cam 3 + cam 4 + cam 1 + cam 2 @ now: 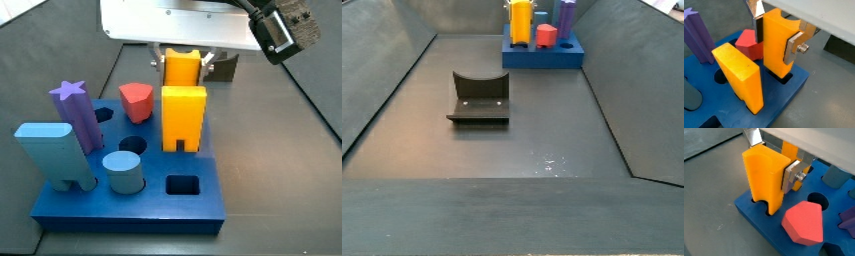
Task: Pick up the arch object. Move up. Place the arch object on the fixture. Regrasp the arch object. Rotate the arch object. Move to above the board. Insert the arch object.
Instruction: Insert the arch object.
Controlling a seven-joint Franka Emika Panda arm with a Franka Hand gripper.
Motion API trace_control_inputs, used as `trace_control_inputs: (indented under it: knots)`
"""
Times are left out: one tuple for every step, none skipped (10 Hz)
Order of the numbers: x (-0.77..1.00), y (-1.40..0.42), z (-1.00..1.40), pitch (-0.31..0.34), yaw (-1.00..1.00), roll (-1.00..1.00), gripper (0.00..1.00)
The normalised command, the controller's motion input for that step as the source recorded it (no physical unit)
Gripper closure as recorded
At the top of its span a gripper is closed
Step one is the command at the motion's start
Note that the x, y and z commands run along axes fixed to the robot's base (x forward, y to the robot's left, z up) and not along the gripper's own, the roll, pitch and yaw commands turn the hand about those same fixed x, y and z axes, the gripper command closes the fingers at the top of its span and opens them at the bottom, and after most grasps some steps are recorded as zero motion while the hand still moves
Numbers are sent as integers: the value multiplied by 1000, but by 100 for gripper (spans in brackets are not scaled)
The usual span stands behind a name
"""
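Over board [201,205], upright fingers [795,44] clasping arch object [776,45]

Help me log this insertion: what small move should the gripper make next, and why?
Probably push straight down a little more. The gripper is shut on the arch object, upright with its lower end just above a hole at the board edge, beside the yellow block.

Orange arch object [776,42], blue board [201,207]

The dark grey floor [502,150] carries two things. The fixture [478,97] stands on it near the middle, and the board [543,52] sits on it at about one o'clock from the fixture, well apart. The gripper [777,30] hangs above the board.
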Motion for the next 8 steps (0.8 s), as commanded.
trace_control_inputs:
  knots:
    - [337, -26, -217, -20, 0, 0, 100]
    - [251, 0, -120, -126, 0, -67, 100]
    - [0, 0, 0, -167, 0, -39, 100]
    - [-143, 0, 0, -111, 0, 26, 100]
    - [-143, 0, -63, -86, 0, 67, 100]
    - [-140, 0, -226, -86, 0, 89, 100]
    - [-54, 0, -351, -130, 0, 57, 100]
    - [0, 0, -343, -117, 0, 27, 100]
